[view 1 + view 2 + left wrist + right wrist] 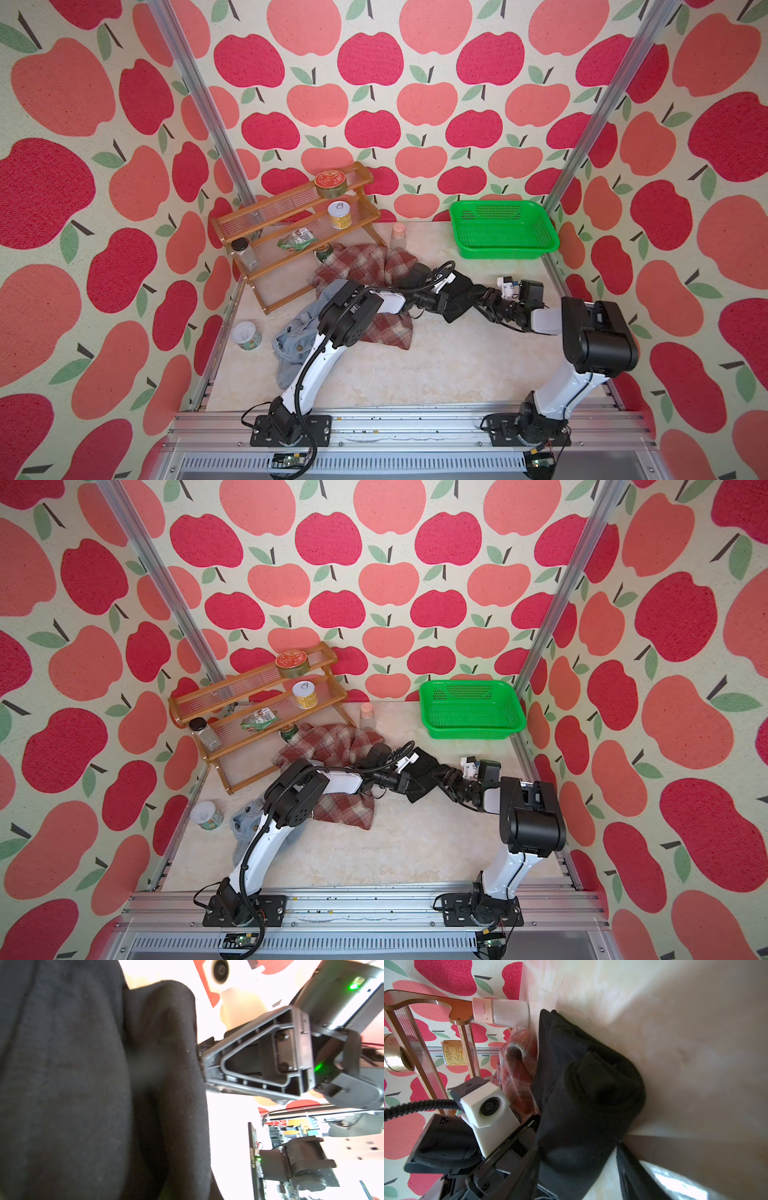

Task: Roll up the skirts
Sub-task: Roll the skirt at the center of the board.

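Spreading under everything, the tabletop (436,365) is carrying the whole scene. The wooden rack (291,195) is standing at 10 o'clock, holding tins, a spice jar and a green packet on its shelves. The green mesh basket (505,249) is sitting at 1 o'clock and showing nothing inside. The plaid skirt (365,262) is lying crumpled from 11 o'clock toward the centre, and the denim skirt (291,345) is bunching at 8 o'clock under the left arm.

The black skirt (591,1088) is sitting just off centre toward 2 o'clock, looking partly rolled. Its long axis is seemingly running 12 to 6, crosswise between both arms. The left gripper (441,300) is pointing in from 9 o'clock, its jaws closed and apparently pinching the black cloth. The right gripper (480,297) is facing it from 3 o'clock and touching the roll's edge; whether its jaws are clamping, I cannot tell. Both arms are equally near.
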